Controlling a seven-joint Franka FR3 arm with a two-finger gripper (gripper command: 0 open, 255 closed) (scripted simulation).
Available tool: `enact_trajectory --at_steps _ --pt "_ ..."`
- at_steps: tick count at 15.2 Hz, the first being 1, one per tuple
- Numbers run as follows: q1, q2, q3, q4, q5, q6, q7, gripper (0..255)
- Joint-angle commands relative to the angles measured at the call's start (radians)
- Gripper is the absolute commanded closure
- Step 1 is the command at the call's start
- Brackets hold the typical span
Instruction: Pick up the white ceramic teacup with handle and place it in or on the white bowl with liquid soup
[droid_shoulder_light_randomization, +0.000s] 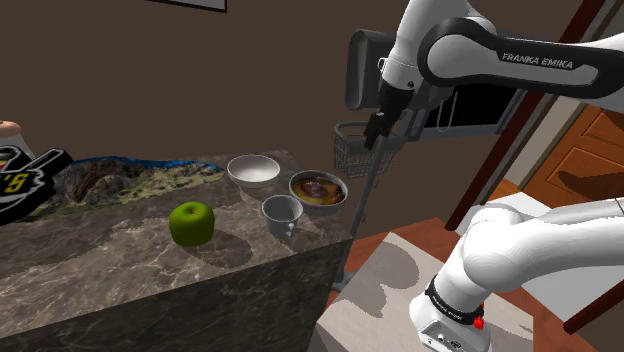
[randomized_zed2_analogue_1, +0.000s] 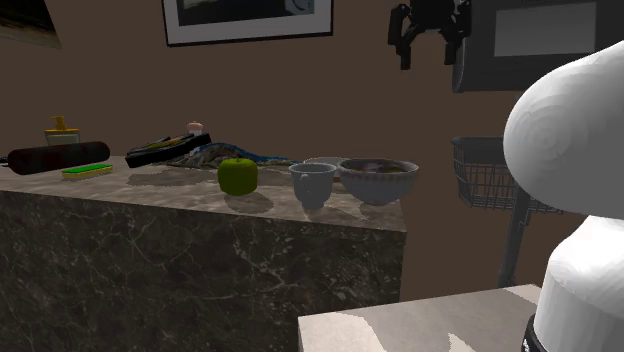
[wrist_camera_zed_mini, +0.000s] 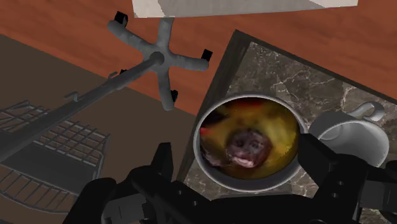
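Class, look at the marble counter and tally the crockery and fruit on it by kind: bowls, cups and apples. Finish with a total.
Bowls: 2 (the soup bowl and the plain white bowl)
Cups: 1 (the teacup)
Apples: 1 (the green apple)
Total: 4
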Motion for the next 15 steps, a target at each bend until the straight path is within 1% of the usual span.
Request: enact_trajectory --at_steps 1,8,15 --pt "0.0 0.0 0.0 0.0 0.0 0.0 0.0 0" --pt "0.046 0.134 0.108 -0.042 0.03 0.161 0.101 0" --pt "0.076 0.32 0.22 -0.028 0.024 0.314 0.21 0"
